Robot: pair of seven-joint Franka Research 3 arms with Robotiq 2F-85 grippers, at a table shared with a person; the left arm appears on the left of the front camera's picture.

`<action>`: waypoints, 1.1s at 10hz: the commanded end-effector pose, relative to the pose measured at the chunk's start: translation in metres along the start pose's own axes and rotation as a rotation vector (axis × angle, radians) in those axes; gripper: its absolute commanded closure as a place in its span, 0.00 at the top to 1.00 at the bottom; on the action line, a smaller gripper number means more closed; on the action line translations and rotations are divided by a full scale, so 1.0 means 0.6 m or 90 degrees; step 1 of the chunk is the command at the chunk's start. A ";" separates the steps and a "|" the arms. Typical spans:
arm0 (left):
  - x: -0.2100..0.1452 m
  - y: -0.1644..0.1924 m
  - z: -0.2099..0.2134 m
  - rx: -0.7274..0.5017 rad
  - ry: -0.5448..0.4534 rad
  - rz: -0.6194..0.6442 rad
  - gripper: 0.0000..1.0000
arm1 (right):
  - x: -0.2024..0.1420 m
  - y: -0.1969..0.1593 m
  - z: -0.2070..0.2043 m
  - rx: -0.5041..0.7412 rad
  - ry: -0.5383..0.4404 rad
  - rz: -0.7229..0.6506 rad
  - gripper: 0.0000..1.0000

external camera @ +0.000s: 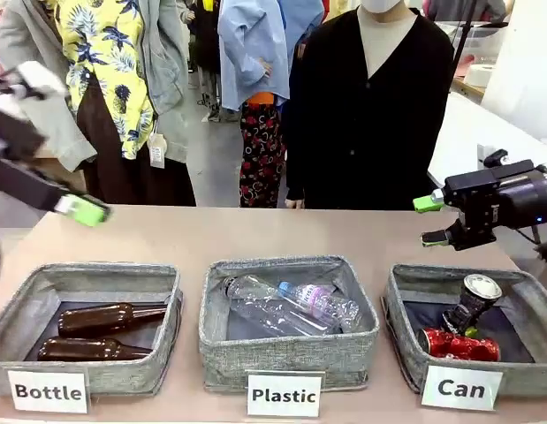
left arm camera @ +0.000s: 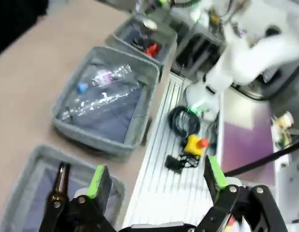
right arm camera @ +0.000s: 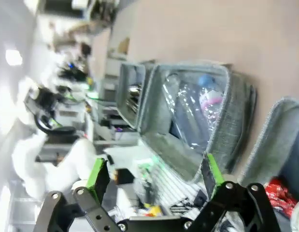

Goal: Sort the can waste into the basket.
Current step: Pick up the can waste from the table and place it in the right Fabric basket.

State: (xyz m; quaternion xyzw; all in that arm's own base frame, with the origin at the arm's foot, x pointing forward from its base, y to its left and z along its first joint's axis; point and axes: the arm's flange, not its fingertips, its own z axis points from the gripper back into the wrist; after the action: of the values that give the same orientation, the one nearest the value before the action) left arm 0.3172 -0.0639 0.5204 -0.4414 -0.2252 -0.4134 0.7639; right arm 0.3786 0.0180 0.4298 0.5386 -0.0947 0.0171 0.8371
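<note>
Two crushed cans, red can (external camera: 459, 345) & dark can (external camera: 472, 302), lie in Can basket (external camera: 398, 329), below our right gripper (external camera: 436, 221); both grippers (left gripper (external camera: 89, 210)) gape, empty. We'd judge them light, dented, slippery: pinch mid-body.
</note>
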 end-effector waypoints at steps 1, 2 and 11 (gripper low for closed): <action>-0.040 0.082 0.006 -0.077 -0.139 0.183 1.00 | 0.002 -0.021 0.056 0.118 -0.051 -0.109 1.00; -0.071 0.135 0.015 -0.125 -0.179 0.240 1.00 | -0.009 -0.040 0.087 0.155 -0.074 -0.124 1.00; -0.043 0.038 0.027 -0.031 -0.055 0.088 1.00 | -0.003 -0.040 0.045 0.091 -0.028 -0.098 1.00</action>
State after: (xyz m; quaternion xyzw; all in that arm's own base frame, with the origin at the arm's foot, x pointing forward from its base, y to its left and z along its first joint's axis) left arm 0.3235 -0.0343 0.5008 -0.4911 -0.2183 -0.3411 0.7712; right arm 0.3736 -0.0149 0.4185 0.6055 -0.0642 -0.0515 0.7915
